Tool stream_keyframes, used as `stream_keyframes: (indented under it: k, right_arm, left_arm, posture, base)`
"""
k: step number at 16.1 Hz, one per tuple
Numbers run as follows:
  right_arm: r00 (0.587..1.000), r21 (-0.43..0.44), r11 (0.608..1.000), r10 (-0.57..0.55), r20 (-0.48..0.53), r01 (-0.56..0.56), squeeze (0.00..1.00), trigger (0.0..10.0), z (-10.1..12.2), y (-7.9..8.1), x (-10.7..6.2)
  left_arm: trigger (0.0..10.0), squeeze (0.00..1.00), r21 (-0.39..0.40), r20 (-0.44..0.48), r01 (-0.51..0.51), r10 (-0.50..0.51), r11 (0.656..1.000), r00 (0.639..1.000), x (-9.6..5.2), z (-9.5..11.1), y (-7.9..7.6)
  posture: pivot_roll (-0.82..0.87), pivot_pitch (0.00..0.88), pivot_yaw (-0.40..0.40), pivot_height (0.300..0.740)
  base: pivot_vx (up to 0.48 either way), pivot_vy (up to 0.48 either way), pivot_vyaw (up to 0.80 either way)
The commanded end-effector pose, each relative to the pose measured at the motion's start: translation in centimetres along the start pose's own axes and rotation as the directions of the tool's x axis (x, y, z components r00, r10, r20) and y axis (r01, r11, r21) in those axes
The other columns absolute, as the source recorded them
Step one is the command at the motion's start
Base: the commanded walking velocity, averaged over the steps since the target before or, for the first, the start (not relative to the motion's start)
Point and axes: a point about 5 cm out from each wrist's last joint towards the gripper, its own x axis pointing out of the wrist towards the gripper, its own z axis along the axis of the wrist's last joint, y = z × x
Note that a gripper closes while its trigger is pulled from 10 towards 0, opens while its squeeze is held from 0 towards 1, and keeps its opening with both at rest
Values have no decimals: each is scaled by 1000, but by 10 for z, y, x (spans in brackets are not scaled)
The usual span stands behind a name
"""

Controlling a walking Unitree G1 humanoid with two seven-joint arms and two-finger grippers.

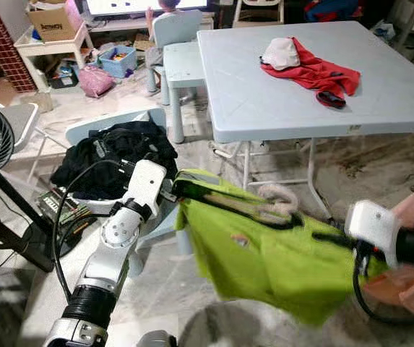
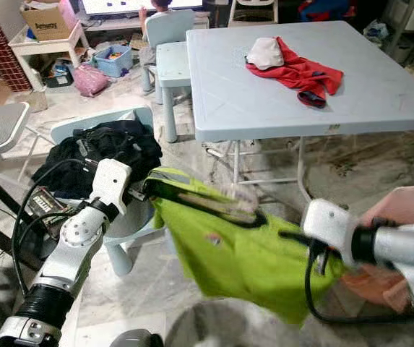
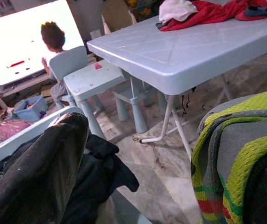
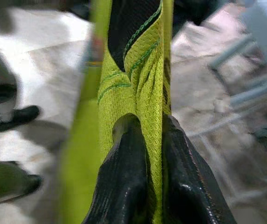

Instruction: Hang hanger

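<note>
A lime green shirt (image 1: 279,264) hung stretched between both grippers above the marble floor (image 1: 380,170). The right gripper (image 4: 147,154) pinched its fabric; the left gripper (image 1: 180,189) seemed closed on the other edge. Behind stood a pale table (image 1: 279,94) carrying red cloth (image 1: 315,72), near small chairs (image 1: 174,43).

We are seeing a knit-textured cloth green shirt (image 4: 145,93), smooth matt plastic on the table (image 1: 380,101), and glossy black rubbery fingers (image 4: 128,177).
</note>
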Motion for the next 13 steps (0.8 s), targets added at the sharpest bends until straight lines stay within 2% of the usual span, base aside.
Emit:
stream_keyframes:
  k: [1,3,4,5,7,8,10,12,13]
  right_arm:
    - [999,32,999,-17,-33,18,0,10000,-4,-8,-18]
    - [998,71,997,-6,58,2,0,10000,9,-16,-32]
    - [994,95,995,-27,110,16,0,10000,18,-27,-44]
    - [990,86,995,-55,128,44,0,10000,23,-36,-53]
    - [986,77,994,-88,140,78,0,10000,28,-45,-64]
    - [982,87,994,-81,168,68,0,10000,32,-46,-71]
    - [965,128,992,-13,263,-21,0,10000,47,-42,-84]
    - [957,127,990,21,289,-60,0,10000,52,-41,-94]
    - [970,114,992,21,242,-50,0,10000,50,-43,-97]
  left_arm:
    - [10000,0,15,-33,-112,113,994,993,-7,-6,27]
    - [10000,0,29,-63,-104,106,994,992,-11,-12,29]
    - [10000,0,25,-78,-106,108,994,991,-12,-16,30]
    - [10000,0,24,-81,-106,108,994,991,-12,-16,31]
    - [10000,0,21,-88,-99,101,995,991,-11,-17,30]
    - [10000,0,20,-100,-89,91,996,991,-11,-19,28]
    - [10000,0,-14,-127,-92,89,996,988,-12,-23,27]
    - [10000,0,-31,-140,-92,87,995,986,-12,-25,29]
    - [10000,0,-42,-151,-94,87,995,985,-12,-27,31]
  posture:
    - [-92,3,38,740]
    - [-95,4,41,740]
    - [-103,4,43,740]
    - [-108,4,44,740]
    - [-109,3,46,740]
    - [-110,4,47,740]
    - [-111,4,51,740]
    - [-116,4,56,740]
    - [-116,4,56,740]
  base:
    - [0,0,0]
    - [0,0,0]
    - [0,0,0]
    - [0,0,0]
    - [0,0,0]
    - [0,0,0]
    - [0,0,0]
    - [0,0,0]
    - [0,0,0]
